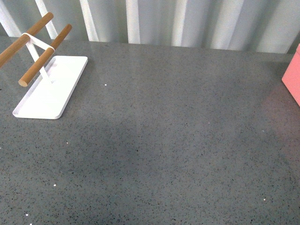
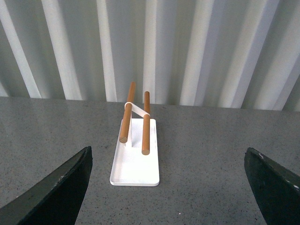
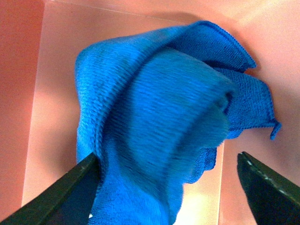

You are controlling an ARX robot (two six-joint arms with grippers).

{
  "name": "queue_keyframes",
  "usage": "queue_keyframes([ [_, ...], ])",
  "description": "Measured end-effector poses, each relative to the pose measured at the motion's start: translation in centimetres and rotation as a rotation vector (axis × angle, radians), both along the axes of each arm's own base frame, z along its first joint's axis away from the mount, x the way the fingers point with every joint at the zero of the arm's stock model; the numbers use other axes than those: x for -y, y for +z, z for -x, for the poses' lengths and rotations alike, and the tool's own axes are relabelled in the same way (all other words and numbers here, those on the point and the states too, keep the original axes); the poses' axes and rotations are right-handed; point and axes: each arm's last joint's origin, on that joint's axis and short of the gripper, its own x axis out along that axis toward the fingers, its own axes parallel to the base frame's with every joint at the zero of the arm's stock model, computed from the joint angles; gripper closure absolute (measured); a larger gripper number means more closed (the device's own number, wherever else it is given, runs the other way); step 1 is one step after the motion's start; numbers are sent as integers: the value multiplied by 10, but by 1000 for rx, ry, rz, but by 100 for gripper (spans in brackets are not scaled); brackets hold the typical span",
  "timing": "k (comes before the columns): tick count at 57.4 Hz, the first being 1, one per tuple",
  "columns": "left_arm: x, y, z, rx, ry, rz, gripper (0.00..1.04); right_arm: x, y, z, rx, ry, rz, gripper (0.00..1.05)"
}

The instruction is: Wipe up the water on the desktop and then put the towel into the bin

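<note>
The bright blue towel lies crumpled and partly blurred inside the salmon-pink bin. My right gripper hangs open above it, one dark finger on each side, and the cloth's lower folds reach between them. In the front view only a corner of the bin shows, at the right edge. The dark grey speckled desktop looks dry; I make out no water on it. My left gripper is open and empty above the desktop. Neither arm appears in the front view.
A flat white tray with two wooden bars on a white stand sits at the back left of the desktop; the left wrist view faces this tray end on. A ribbed pale wall runs behind the desktop.
</note>
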Motion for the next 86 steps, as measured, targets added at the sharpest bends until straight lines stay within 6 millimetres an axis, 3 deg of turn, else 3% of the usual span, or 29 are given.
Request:
queue_keyframes([
  [4, 0, 0, 0, 0, 0, 0, 7, 0, 0, 0, 3, -5, -10, 5],
  [20, 0, 0, 0, 0, 0, 0, 7, -5, 8, -5, 88, -5, -47, 7],
  [26, 0, 0, 0, 0, 0, 0, 7, -16, 30, -4, 201, 1, -69, 7],
  [32, 0, 0, 0, 0, 0, 0, 7, -42, 70, 6, 363, 33, -53, 7],
  [41, 0, 0, 0, 0, 0, 0, 7, -101, 121, 43, 538, 161, -109, 7],
  [45, 0, 0, 0, 0, 0, 0, 7, -134, 138, 71, 593, 244, -150, 7],
  [53, 0, 0, 0, 0, 0, 0, 7, -174, 142, 119, 608, 340, -202, 7],
  [61, 0, 0, 0, 0, 0, 0, 7, -193, 135, 152, 625, 383, -186, 8],
  [71, 0, 0, 0, 0, 0, 0, 7, -201, 114, 178, 961, 73, -124, 37],
  [80, 0, 0, 0, 0, 0, 0, 7, -202, 84, 195, 958, 45, -157, 64],
  [86, 0, 0, 0, 0, 0, 0, 7, -202, 66, 208, 954, 42, -165, 91],
])
